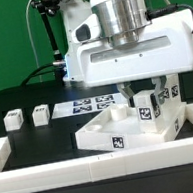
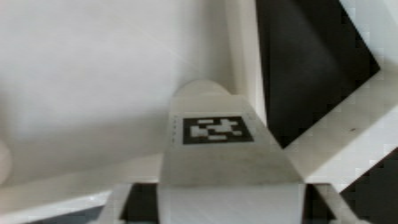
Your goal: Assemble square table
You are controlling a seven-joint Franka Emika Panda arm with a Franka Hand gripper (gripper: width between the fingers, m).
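Observation:
The square table top [image 1: 103,136] lies right of centre in the exterior view, a white tray with a raised rim and a tag on its front wall. My gripper [image 1: 145,95] hangs over its right part, shut on a white tagged leg [image 1: 144,110] that stands upright down into the tray. In the wrist view the leg [image 2: 217,130] runs out from between my fingers [image 2: 143,205], tag facing the camera, with the white table top [image 2: 89,90] behind it. Another tagged leg [image 1: 166,95] stands just beyond it. Two loose legs [image 1: 13,120] [image 1: 39,116] lie on the exterior view's left.
The marker board [image 1: 84,107] lies flat behind the top. White border rails [image 1: 95,165] run along the front and up both sides of the black table. The robot's white base [image 1: 86,45] and a black cable stand at the back.

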